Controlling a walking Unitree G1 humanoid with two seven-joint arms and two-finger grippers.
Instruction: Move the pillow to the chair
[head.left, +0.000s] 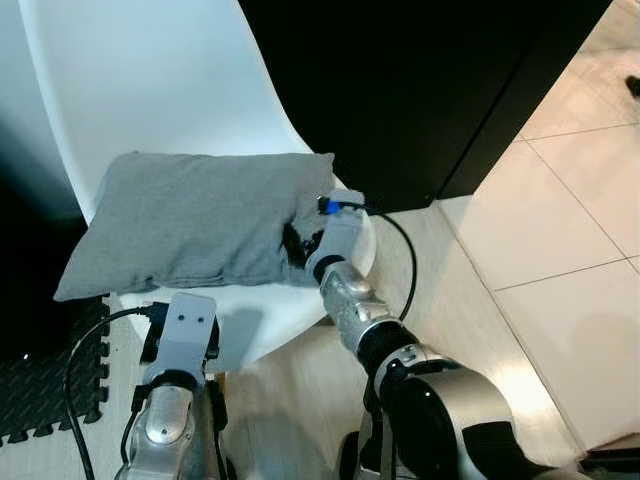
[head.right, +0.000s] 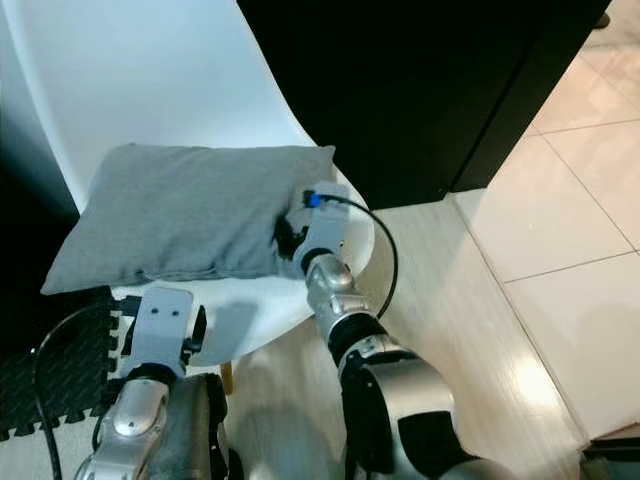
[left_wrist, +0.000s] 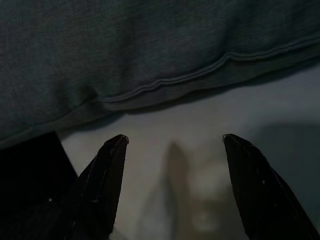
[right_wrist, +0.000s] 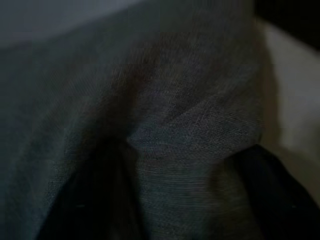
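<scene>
the pillow (head.left: 190, 222) lies flat on the seat of the chair (head.left: 150, 80), its far edge against the foot of the backrest. its near left corner overhangs the seat edge above the dark mat (head.left: 40, 385). the near seam runs along the front of the seat, with a strip of bare white seat showing in front of it.

the right gripper (head.left: 300, 243) is at the pillow's near right corner. in the right wrist view the grey cloth is bunched and creased between its two black fingers (right_wrist: 272, 187), but the fingers are spread apart against the fabric and do not have hold of the corner. the corner is visibly puckered where it is pressed.

the left gripper (left_wrist: 172, 145) sits low in front of the seat, just short of the pillow's near seam. its fingers stand spread apart with nothing between them, and they touch neither the pillow nor the seat as far as can be made out.

assessment: the main part of the task appears done, since the pillow's weight rests on the chair. what remains, by judgement, is for the right gripper to draw clear of the corner without dragging the pillow forward. the overhanging left corner is a minor risk: a pull toward the front edge could tip the pillow off. a nudge inward may be warranted before withdrawal.
</scene>
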